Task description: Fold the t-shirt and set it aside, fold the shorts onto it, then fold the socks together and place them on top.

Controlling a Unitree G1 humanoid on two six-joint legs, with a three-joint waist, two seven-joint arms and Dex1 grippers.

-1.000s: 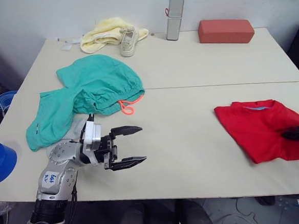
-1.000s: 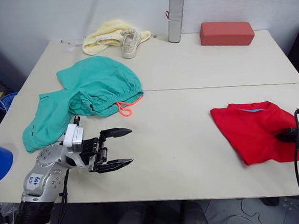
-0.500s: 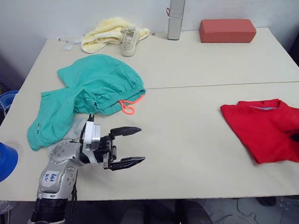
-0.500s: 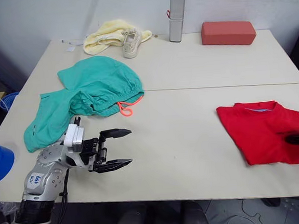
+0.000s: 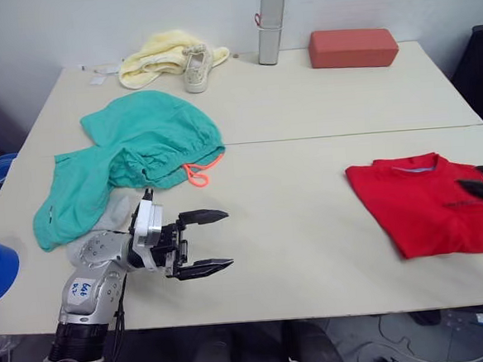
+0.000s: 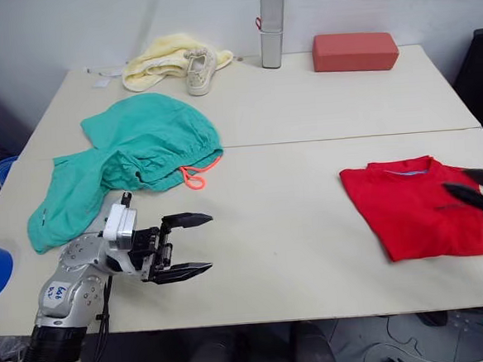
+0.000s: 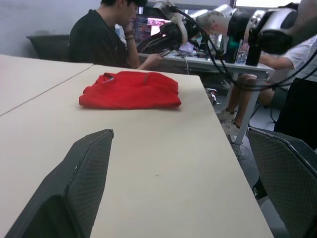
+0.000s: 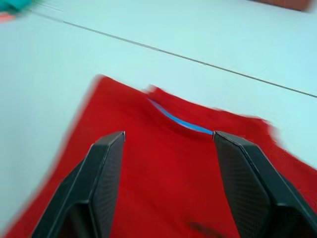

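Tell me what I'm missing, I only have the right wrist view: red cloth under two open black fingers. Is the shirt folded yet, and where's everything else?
Observer: Yes. The t-shirt lies folded into a flat rectangle near the table's right edge; the right gripper is open just above its right side.
Operator: And the shorts?
Observer: The shorts are unfolded, in a heap on the left half of the table.
Operator: What's the left arm doing?
Observer: The left gripper is open and empty, over bare table near the front edge, in front of the shorts.
Operator: See the socks?
Observer: A bit of light grey cloth, probably the socks, peeks out from under the shorts, beside the left arm.
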